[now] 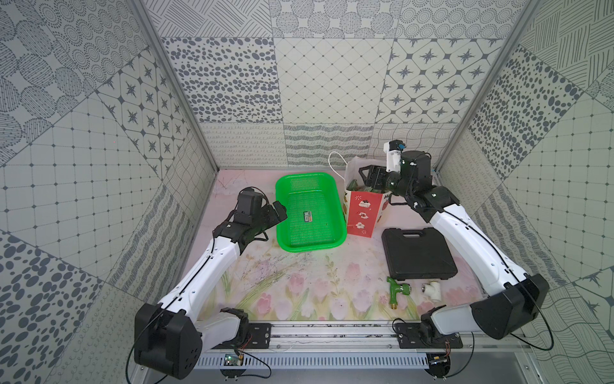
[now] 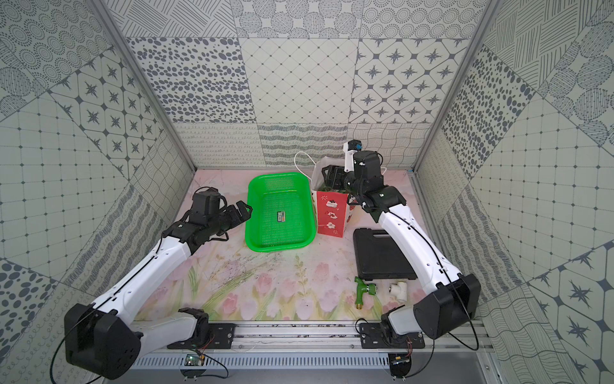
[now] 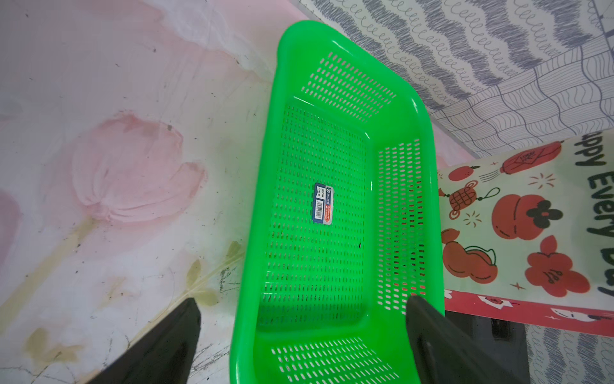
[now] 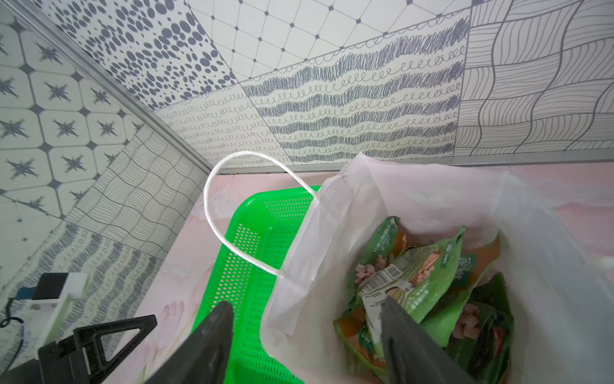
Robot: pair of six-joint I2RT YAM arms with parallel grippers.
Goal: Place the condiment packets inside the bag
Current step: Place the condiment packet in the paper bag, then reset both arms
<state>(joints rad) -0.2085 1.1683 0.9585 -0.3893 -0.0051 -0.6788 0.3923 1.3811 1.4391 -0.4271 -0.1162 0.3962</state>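
Note:
The bag [image 1: 363,212] [image 2: 332,212] stands upright right of the green basket, its red front toward me and a white cord handle [image 4: 212,219] sticking up. Several green condiment packets [image 4: 422,276] lie inside it; a green corner [image 1: 354,184] shows at its mouth. My right gripper [image 1: 362,178] [image 2: 325,176] [image 4: 305,304] hovers open at the bag's mouth. One finger is outside the bag's white wall [image 4: 332,232], the other over the packets, and it holds nothing. My left gripper [image 1: 280,211] [image 2: 246,209] [image 3: 304,301] is open and empty at the basket's left rim.
The green mesh basket [image 1: 309,246] [image 3: 428,186] holds only a small sticker [image 1: 308,216]. A black plastic case [image 1: 418,254] lies right of the bag. A green tap fitting [image 1: 397,289] and a white pipe tee [image 1: 432,291] sit near the front.

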